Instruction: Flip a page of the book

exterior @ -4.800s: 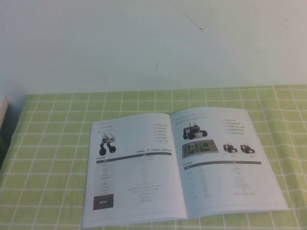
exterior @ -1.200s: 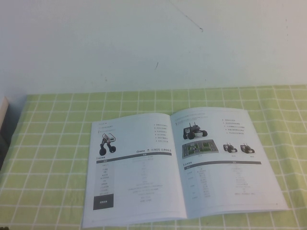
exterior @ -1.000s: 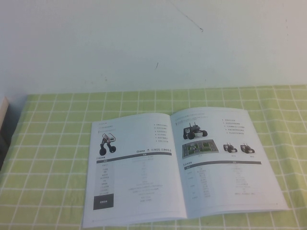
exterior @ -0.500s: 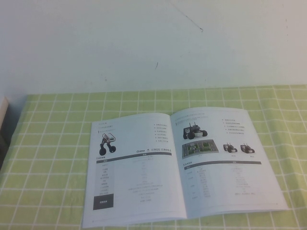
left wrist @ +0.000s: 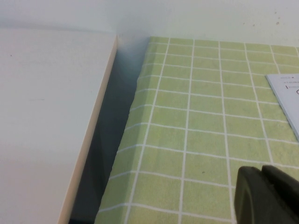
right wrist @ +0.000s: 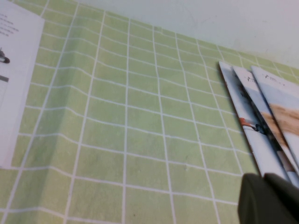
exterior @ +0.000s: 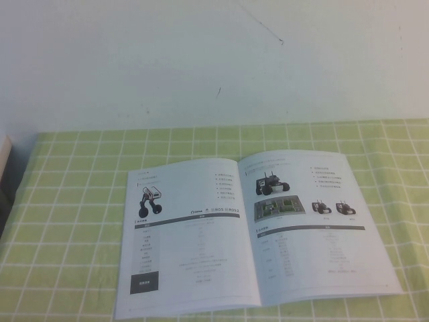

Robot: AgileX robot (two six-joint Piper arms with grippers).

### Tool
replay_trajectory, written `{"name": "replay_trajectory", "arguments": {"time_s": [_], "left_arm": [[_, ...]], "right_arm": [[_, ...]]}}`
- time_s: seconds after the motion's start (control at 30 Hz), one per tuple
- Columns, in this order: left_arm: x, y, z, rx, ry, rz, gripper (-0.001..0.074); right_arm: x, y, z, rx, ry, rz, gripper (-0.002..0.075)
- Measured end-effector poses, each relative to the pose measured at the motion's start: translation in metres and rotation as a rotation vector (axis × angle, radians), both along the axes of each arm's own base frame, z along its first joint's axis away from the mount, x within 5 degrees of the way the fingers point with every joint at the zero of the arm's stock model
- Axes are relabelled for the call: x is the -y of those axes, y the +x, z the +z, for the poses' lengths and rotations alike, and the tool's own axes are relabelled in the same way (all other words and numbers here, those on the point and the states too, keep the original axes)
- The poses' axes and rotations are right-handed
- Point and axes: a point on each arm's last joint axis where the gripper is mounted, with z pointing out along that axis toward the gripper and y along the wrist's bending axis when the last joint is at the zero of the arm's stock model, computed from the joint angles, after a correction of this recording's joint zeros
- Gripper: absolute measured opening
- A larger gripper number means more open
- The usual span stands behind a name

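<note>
Book point(exterior: 251, 231) lies open and flat on the green checked tablecloth point(exterior: 74, 221), near the bench's front edge and about midway between its left and right edges. Its left page point(exterior: 184, 235) shows a big-wheeled robot photo and a black box near the bottom; the right page carries several small robot photos and a dark header bar over a table.

The left gripper point(left wrist: 266, 193) hovers over the cloth by the bench's left edge, close to a white board point(left wrist: 46, 116) standing off that edge; its dark fingers look pressed together, holding nothing. The right gripper point(right wrist: 268, 198) hangs over the cloth toward the right edge, beside a fanned stack of leaflets point(right wrist: 264, 109); its fingers are closed and empty.
</note>
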Motion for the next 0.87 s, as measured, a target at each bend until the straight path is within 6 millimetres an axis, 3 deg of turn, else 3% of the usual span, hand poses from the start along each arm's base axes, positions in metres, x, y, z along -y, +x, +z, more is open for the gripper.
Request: {"name": "replay_trajectory", "arguments": {"time_s": [0.23, 0.87], "left_arm": [[-0.0021, -0.0003, 0.0006, -0.006, 0.066, 0.007, -0.0003], [-0.0015, -0.0002, 0.0006, -0.004, 0.044, 0.005, -0.0003]], "right_arm": [[0.0000, 0.0000, 0.0000, 0.001, 0.003, -0.001, -0.0003], [0.0000, 0.0000, 0.0000, 0.001, 0.005, -0.002, -0.0003]]}}
